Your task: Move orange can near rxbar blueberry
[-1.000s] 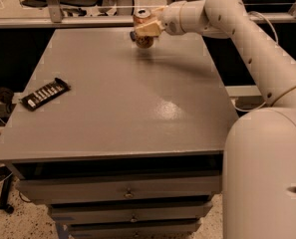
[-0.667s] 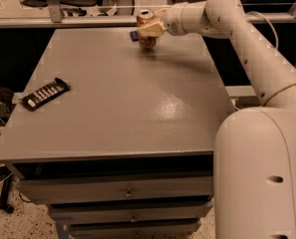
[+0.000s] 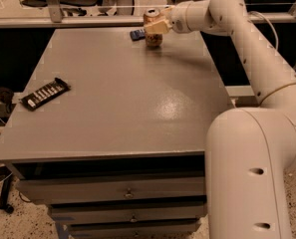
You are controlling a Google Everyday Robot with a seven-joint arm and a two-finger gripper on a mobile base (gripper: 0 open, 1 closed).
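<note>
Orange can (image 3: 153,30): report its position and the state of the hand. (Operator)

It stands upright at the far end of the tabletop (image 3: 137,113), just beside the rxbar blueberry (image 3: 137,34), on the side of the bar that faces the arm. The hand (image 3: 156,26) is opening around the can's upper body, with one pale finger lying across it. Whether the base bears fully on the surface cannot be told. (Technician)

What has changed within the last second? (Operator)

The can has shifted a little toward the arm side. The rxbar blueberry, which could only partly be seen a second ago, now shows as a small dark-blue rectangle next to the can. (Technician)

What does that mean for the task? (Operator)

In my judgement the placement condition is met or nearly met, since can and bar are close together with only a narrow gap. The remaining steps are probably to confirm that the can is seated, finish opening the hand and withdraw without tipping the can. (Technician)

Anything else in the work area? (Operator)

A longer black bar (image 3: 45,93) lies well apart from the rxbar blueberry, toward the near edge. It is not part of the task. (Technician)
</note>
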